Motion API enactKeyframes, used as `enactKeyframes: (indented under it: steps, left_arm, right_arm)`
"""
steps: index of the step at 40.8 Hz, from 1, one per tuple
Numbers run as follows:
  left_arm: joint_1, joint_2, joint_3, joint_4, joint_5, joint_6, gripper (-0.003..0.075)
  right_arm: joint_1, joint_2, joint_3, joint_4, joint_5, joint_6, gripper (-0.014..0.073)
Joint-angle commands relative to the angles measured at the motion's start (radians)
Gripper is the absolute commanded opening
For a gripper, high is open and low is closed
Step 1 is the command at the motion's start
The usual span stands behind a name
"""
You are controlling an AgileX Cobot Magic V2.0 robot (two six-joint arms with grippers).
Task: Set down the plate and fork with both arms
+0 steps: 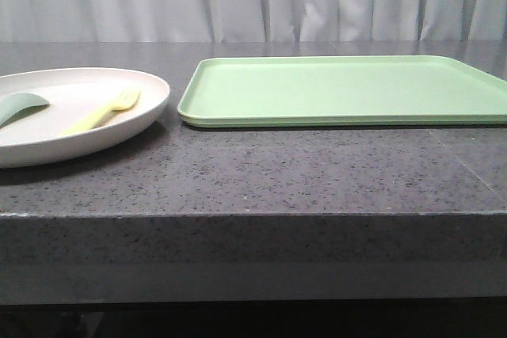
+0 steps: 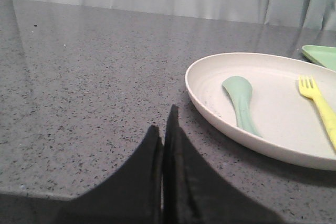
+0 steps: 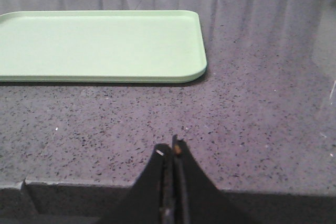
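Note:
An off-white round plate (image 1: 47, 136) (image 2: 210, 72) rests on the dark speckled table at the left. On it lie a pale yellow fork (image 1: 103, 112) (image 2: 319, 100) and a teal spoon-like utensil (image 1: 20, 105) (image 2: 240, 100). My left gripper (image 2: 164, 121) is shut and empty, low over the table a short way from the plate's rim. My right gripper (image 3: 171, 148) is also shut and empty, near the table's front edge, well short of the green tray. Neither gripper shows in the front view.
A rectangular light green tray (image 1: 341, 89) (image 3: 100, 43) lies flat on the table to the right of the plate, with a corner (image 2: 320, 55) just beyond the plate. The table's front edge (image 1: 253, 213) runs across the near side. Grey curtains hang behind.

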Motion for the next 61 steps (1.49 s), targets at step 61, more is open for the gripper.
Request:
enactKeyframes:
  steps: [61]
  left_arm:
    - [-0.001,-0.020,0.003,-0.002,-0.276,0.000,-0.0018]
  right_arm:
    - [0.001,-0.018,-0.003,0.064,-0.091,0.000,-0.0069]
